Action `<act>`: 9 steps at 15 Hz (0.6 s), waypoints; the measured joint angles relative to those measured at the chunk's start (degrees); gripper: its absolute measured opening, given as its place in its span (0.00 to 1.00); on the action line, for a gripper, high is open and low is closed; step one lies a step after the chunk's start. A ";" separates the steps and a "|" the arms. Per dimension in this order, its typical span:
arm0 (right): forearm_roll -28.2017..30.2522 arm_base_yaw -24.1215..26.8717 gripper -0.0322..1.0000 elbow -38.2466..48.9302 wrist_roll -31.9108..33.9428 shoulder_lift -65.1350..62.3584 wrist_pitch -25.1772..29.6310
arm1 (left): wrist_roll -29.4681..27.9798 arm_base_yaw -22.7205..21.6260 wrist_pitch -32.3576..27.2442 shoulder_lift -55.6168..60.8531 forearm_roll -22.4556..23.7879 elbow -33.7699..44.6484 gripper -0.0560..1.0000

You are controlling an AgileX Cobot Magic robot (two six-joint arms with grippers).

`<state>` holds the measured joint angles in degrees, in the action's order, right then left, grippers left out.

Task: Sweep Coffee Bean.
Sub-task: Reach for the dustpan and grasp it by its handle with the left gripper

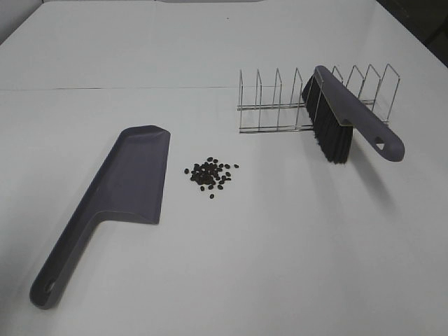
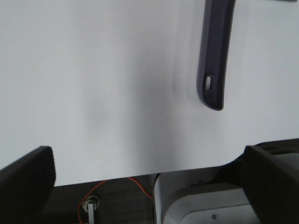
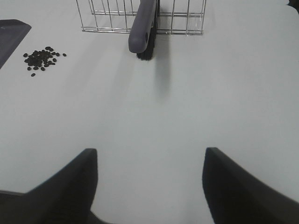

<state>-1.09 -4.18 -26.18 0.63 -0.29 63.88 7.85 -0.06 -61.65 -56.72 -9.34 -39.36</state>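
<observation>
A cluster of small dark coffee beans (image 1: 211, 174) lies on the white table just right of the grey-purple dustpan (image 1: 129, 178), whose handle points to the front left. The beans also show in the right wrist view (image 3: 42, 57). A brush (image 1: 353, 115) with a grey-purple handle and black bristles (image 1: 329, 133) leans in a wire rack (image 1: 280, 105). The dustpan handle shows in the left wrist view (image 2: 214, 51). My left gripper (image 2: 149, 179) is open and empty at the table's front edge. My right gripper (image 3: 150, 179) is open and empty, well short of the brush (image 3: 142, 28). Neither gripper shows in the exterior high view.
The wire rack (image 3: 140, 18) stands behind the beans to the right. The table's near edge, a red cable (image 2: 105, 186) and a white robot base part (image 2: 196, 200) show under the left gripper. A table seam (image 1: 105, 88) runs across the back.
</observation>
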 joint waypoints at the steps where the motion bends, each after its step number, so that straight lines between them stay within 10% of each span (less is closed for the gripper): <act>1: 0.00 0.00 0.57 0.00 0.00 0.00 0.00 | 0.00 1.38 0.29 -3.44 0.17 -0.97 0.99; 9: 0.00 0.00 0.57 0.00 0.00 0.00 0.00 | -16.16 18.22 14.15 -32.83 7.56 -11.92 0.99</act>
<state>-1.09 -4.18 -26.18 0.63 -0.29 63.88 -8.31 18.16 -47.50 -89.55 -1.78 -51.28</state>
